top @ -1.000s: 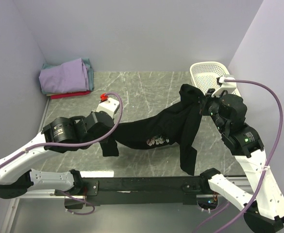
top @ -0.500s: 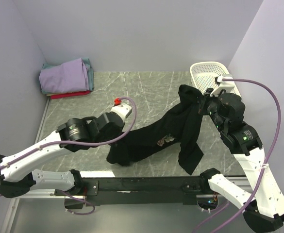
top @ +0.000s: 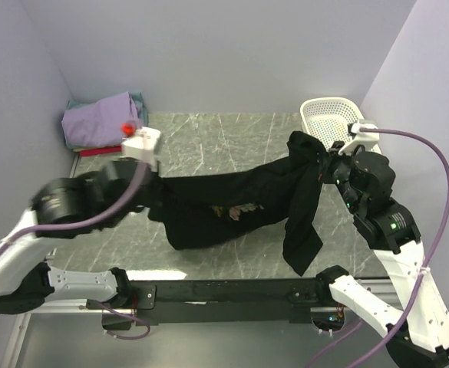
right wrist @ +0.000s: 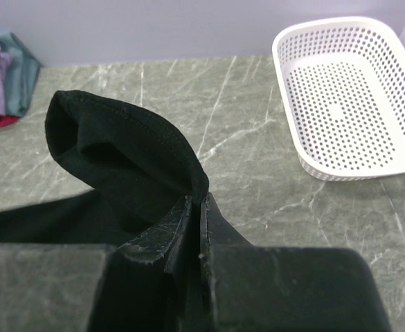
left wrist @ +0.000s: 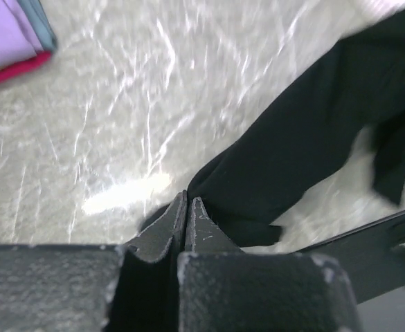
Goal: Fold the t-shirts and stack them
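Swinging left gripper (left wrist: 187, 205) back toward left, you are pulling black t-shirt (top: 232, 201) out long across table (top: 232, 146). Left gripper squeezing tight on one end; right gripper (right wrist: 196, 205) pinching other end, lifted near basket (top: 307, 119). Shirt spreading out, getting ready for folding.

Blur, cropped edges and a crumpled print

From above, the left arm (top: 63, 205) is blurred and its wrist partly hides the jaws. The left gripper (left wrist: 187, 202) shows better in its own wrist view, itself soft, pinching the black t-shirt (top: 262, 192), which the right edge there cuts off. The chest print (top: 238, 211) is crumpled and too small to read. The folded stack (left wrist: 8, 34) is cropped to a corner. The right arm (top: 399, 259) runs off the bottom edge.
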Controlling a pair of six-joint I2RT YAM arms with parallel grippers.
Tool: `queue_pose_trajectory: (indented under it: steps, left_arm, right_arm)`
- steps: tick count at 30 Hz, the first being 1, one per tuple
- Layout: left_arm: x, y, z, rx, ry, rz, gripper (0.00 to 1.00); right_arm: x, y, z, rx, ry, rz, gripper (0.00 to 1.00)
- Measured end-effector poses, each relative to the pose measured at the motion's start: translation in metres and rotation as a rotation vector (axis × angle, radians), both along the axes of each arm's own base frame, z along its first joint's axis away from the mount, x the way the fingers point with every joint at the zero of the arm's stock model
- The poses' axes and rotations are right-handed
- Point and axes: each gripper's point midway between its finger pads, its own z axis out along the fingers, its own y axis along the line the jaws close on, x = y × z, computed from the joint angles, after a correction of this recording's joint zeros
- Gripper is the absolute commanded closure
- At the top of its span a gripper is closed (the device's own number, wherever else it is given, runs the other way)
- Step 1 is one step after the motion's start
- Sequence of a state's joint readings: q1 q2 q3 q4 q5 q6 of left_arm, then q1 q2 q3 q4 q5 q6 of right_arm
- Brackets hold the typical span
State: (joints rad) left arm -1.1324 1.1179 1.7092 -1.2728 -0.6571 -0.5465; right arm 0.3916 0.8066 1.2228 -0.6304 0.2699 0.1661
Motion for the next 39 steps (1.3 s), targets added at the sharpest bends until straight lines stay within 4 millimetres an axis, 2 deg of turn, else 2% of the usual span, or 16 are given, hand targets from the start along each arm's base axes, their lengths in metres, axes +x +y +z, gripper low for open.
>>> queue_pose_trajectory:
  steps: [3, 8, 11, 14, 18, 21, 23, 25, 27, 29, 32, 36, 39]
  left_arm:
    - [-0.008, 0.024, 0.036, -0.118, -0.052, 0.026, 0.99]
    - [-0.028, 0.068, 0.081, -0.301, -0.13, 0.039, 0.99]
    - [-0.043, 0.096, 0.102, -0.434, -0.18, 0.032, 0.99]
    - [-0.057, 0.112, 0.116, -0.538, -0.212, -0.002, 0.99]
    - [-0.071, 0.122, 0.133, -0.629, -0.234, -0.052, 0.99]
    - [-0.072, 0.12, 0.137, -0.636, -0.232, -0.063, 0.99]
    - [-0.069, 0.115, 0.136, -0.62, -0.225, -0.06, 0.99]
    - [-0.063, 0.107, 0.133, -0.59, -0.214, -0.047, 0.99]
    - [-0.054, 0.095, 0.127, -0.544, -0.199, -0.027, 0.99]
    - [-0.043, 0.081, 0.117, -0.484, -0.18, -0.001, 0.99]
    - [-0.019, 0.053, 0.087, -0.351, -0.146, 0.059, 0.99]
    - [0.018, 0.011, 0.029, -0.163, -0.091, 0.129, 0.99]
    - [0.055, -0.009, -0.026, -0.046, -0.034, 0.193, 0.99]
  right_arm:
    - [-0.01, -0.004, 0.01, 0.016, -0.037, 0.001, 0.92]
    - [-0.039, -0.011, 0.036, 0.062, -0.135, 0.028, 0.95]
    - [-0.061, -0.011, 0.059, 0.096, -0.208, 0.073, 0.96]
    - [-0.087, -0.012, 0.089, 0.136, -0.303, 0.128, 0.95]
    - [-0.111, -0.015, 0.112, 0.166, -0.39, 0.168, 0.93]
    - [-0.115, -0.015, 0.118, 0.17, -0.404, 0.176, 0.94]
    - [-0.109, -0.013, 0.116, 0.162, -0.388, 0.174, 0.94]
    - [-0.096, -0.009, 0.108, 0.15, -0.35, 0.164, 0.95]
    - [-0.071, -0.001, 0.09, 0.129, -0.286, 0.154, 0.96]
    - [-0.046, 0.009, 0.066, 0.106, -0.208, 0.146, 0.96]
    - [-0.003, 0.021, 0.009, 0.049, -0.049, 0.118, 0.97]
    - [0.036, 0.03, -0.059, -0.022, 0.125, 0.08, 0.97]
    - [0.055, 0.032, -0.091, -0.059, 0.193, 0.048, 0.98]
